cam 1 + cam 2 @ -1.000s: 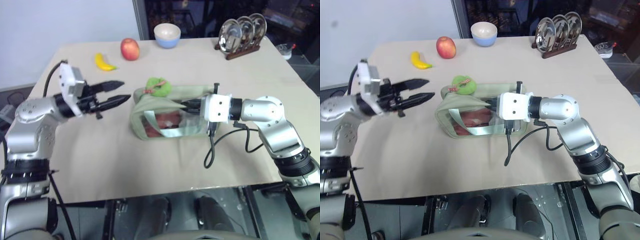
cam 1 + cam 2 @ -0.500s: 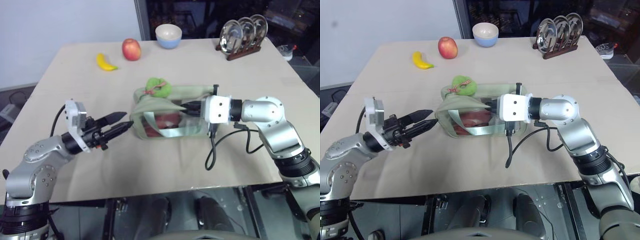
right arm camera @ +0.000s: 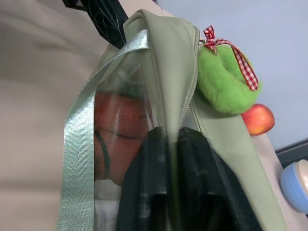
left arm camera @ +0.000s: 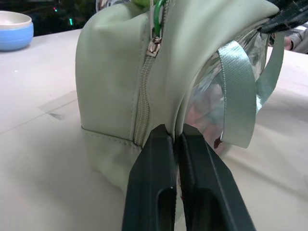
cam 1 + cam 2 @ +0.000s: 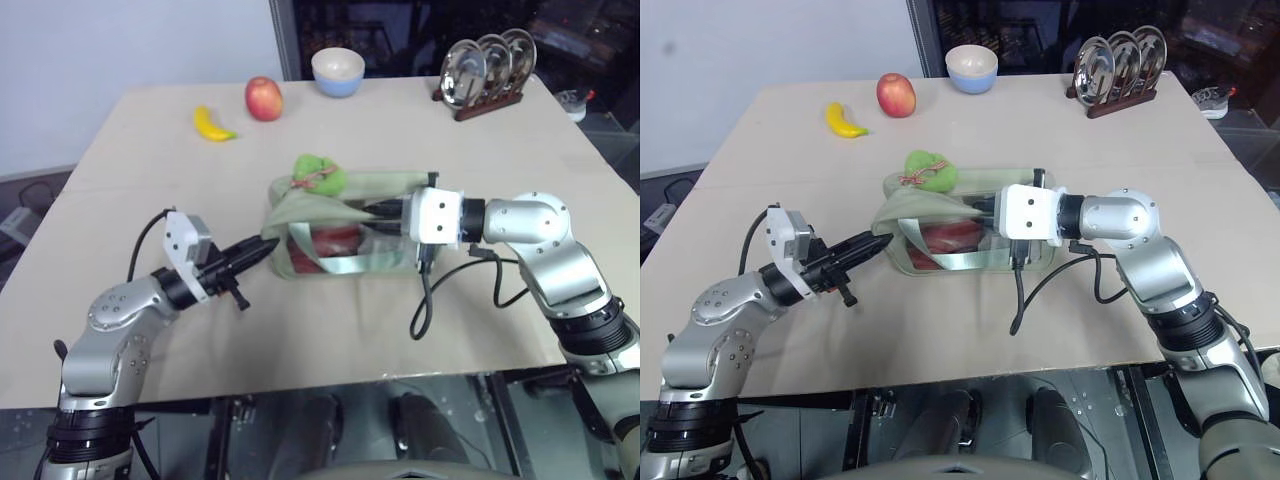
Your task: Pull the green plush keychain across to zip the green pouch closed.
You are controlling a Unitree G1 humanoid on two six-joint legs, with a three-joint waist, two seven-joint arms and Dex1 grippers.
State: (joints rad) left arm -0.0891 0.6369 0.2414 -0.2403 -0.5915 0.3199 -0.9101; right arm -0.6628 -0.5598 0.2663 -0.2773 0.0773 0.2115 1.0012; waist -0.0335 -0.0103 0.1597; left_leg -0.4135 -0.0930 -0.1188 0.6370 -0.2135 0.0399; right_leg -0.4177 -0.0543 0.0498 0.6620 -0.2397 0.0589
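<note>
Left gripper (image 4: 175, 137) pinches shut on the pale sage-green boxy pouch (image 5: 345, 225); right gripper (image 3: 171, 132) grips its rim, fuzzy lime-green plush keychain (image 3: 224, 84) just beyond those fingertips, along the zip.

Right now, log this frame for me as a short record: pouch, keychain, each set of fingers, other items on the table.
pouch: green pouch mid-table, red contents behind its clear window
keychain: green plush keychain on top of the pouch's end nearer the left arm, ungripped
left fingers: left gripper shut, pinching that end's edge
right fingers: right gripper at the pouch's other end, on its top edge; open or shut unclear
other items: banana, apple, bowl, plate rack
</note>
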